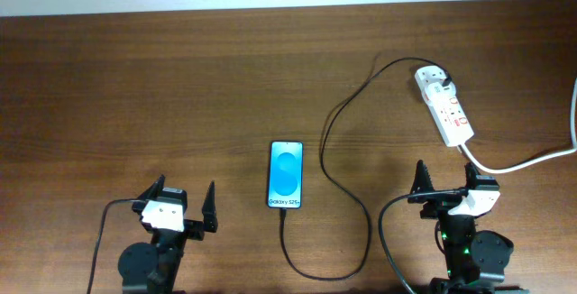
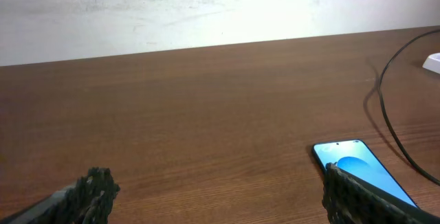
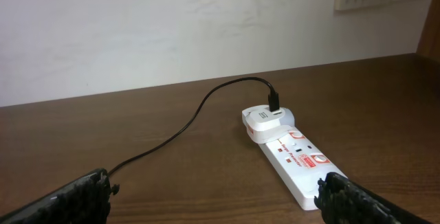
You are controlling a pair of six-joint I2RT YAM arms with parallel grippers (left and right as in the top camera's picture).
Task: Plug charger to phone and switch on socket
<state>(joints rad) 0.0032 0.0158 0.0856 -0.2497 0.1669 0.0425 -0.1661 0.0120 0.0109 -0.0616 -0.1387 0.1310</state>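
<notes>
Two grippers are seen near the front edge of the table (image 1: 135, 78), each with its jaws spread as wide as they go and nothing held between them. The left gripper (image 1: 186, 188) is stationed to the left of the phone (image 1: 286, 174) and is kept apart from it. The right gripper (image 1: 444, 175) is set in front of the socket (image 1: 444, 105), well short of it and touching nothing.

The phone is laid flat near the middle of the table, screen up and lit blue, with its long sides running away from the arms. The socket is laid at the far right, slightly angled, and its thick white cord (image 1: 523, 160) is led off toward the right edge.

The charger (image 1: 324, 141) is joined to the far end of the socket, where its small black plug is seated in a white adapter (image 3: 265, 119). From there the cable is carried leftward in an arc, brought down past the right side of the phone and looped close to the front edge. It is then turned back up to the phone's near short edge, which it is seen to meet. Whether the connector is fully seated there cannot be told, nor whether the socket is switched on.
</notes>
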